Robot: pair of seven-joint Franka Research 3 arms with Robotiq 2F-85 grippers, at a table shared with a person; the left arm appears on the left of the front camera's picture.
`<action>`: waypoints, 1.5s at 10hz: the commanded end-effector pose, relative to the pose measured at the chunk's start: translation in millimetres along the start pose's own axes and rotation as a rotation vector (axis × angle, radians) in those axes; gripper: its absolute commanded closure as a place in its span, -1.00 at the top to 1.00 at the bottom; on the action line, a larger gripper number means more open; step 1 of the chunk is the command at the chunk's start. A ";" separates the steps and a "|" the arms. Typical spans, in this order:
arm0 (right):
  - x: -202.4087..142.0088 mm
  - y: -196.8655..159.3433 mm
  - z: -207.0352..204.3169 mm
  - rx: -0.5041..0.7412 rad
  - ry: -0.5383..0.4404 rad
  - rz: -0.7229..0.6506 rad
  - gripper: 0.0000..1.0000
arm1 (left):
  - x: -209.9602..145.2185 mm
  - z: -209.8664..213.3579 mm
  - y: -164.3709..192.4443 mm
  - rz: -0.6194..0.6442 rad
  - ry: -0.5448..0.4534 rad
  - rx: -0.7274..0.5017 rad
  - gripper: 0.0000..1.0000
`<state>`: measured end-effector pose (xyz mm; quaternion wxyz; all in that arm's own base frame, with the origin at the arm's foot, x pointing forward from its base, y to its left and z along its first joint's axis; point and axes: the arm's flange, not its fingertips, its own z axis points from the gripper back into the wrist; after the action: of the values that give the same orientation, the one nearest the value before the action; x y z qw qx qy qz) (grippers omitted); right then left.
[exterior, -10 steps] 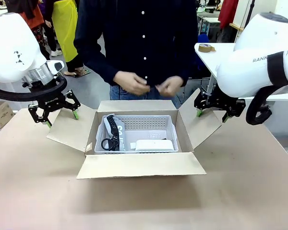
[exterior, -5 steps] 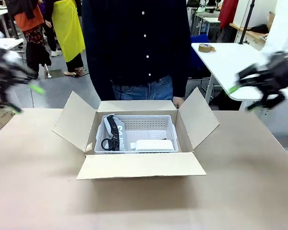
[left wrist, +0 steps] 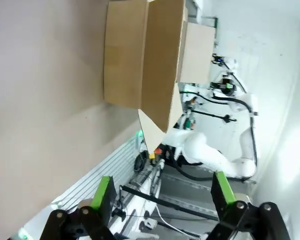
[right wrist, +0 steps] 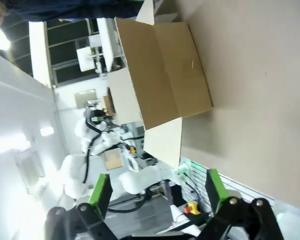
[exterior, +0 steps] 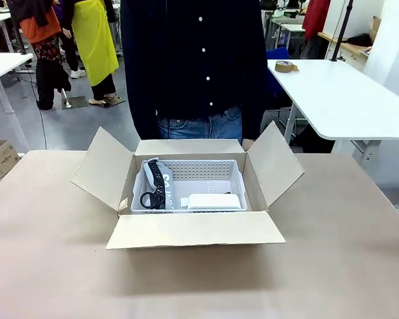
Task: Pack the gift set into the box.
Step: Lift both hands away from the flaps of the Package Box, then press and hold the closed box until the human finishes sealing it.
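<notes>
In the front view, the box (exterior: 186,147) sits mid-worktop (exterior: 53,266), nearer the far edge, with a person (exterior: 193,66) just behind it. All four flaps (exterior: 193,229) are open. The basket (exterior: 199,171) is down inside, with the black item (exterior: 153,189) at its left end and the white item (exterior: 214,201) against its near wall.

I judge the basket light and stiff, best taken by its rim, with its contents loose. The flaps should hinge easily at their creases, so I'd push them near their free edges.

In the left wrist view, my left tool (left wrist: 161,197) is spread wide with nothing between its pads. The box (left wrist: 122,55) is well apart from it, across bare worktop.

In the right wrist view, my right tool (right wrist: 156,192) is likewise spread and empty, and the box (right wrist: 165,70) is again well apart from it.
</notes>
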<state>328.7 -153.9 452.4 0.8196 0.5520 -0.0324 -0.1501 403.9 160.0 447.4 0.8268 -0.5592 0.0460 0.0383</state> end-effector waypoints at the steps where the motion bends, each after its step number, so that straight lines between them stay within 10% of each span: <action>1: -5.8 44.9 -7.8 -0.092 -0.021 0.085 1.00 | -22.9 -4.1 -42.9 -0.016 -0.048 0.117 1.00; 15: -5.8 44.9 -7.8 -0.092 -0.021 0.085 1.00 | -22.9 -4.1 -42.9 -0.016 -0.048 0.117 1.00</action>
<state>335.1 -131.5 491.3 0.8499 0.5102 -0.0552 -0.1199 389.1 140.6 488.2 0.8567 -0.5132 0.0276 0.0443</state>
